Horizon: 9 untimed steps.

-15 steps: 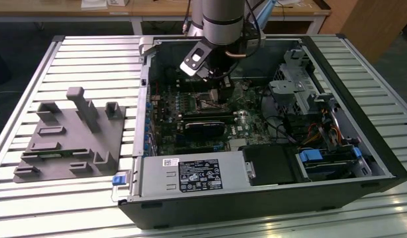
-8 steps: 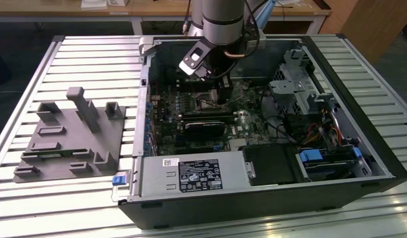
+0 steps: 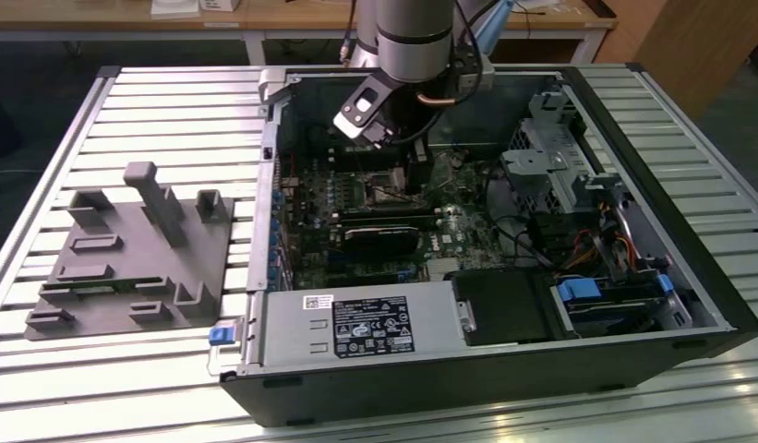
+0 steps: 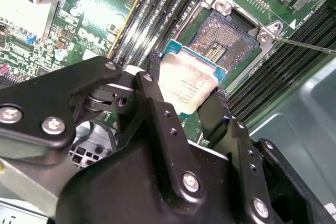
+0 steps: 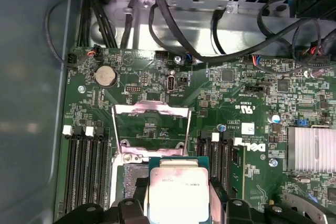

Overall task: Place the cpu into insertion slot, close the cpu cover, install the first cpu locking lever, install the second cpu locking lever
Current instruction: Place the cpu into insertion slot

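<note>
The pincer (image 4: pixel 186 90) is clenched on the cpu (image 5: pixel 178 192). Its 2 black fingers (image 4: pixel 212 116) pinch opposite edges. In both wrist views the chip hangs just above the slot (image 4: pixel 223 40), apart from it and short of its centre. In the exterior view this is in the upper middle of the frame, inside the open case (image 3: pixel 477 388) on the slatted counter (image 3: pixel 169 111). The cover (image 5: pixel 152 110) stands flipped open beyond the slot, so the way in looks free. To seat it well, I judge the chip should stay level, squared to the silver frame, and go straight down with no sliding over the contacts. The cpu is a flat square with a dull grey lid, faint print and a teal-green rim.
</note>
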Available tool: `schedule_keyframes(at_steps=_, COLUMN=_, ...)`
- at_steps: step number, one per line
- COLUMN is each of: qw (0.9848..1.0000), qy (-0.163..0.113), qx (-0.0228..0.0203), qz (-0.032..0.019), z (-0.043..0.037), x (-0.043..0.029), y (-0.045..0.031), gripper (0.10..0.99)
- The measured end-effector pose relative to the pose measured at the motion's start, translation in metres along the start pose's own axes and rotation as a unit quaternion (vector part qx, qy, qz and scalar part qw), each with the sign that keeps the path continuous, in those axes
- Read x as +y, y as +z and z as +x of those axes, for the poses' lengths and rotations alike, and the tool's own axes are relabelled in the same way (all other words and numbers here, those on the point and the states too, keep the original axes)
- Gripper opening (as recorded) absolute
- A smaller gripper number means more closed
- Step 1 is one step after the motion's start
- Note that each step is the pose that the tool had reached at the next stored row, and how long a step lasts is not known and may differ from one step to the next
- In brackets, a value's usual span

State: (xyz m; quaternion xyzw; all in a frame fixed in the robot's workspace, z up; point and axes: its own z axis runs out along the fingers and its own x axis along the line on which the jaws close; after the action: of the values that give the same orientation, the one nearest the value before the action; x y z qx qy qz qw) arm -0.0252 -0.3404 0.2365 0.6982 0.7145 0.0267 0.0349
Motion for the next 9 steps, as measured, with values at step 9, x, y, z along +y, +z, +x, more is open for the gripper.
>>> schedule_keyframes(at_steps=9, qw=1.0, qy=-0.001, qx=-0.0062, qz=0.0001, z=0.0118, x=-0.0007, y=0.0039, gripper=0.541)
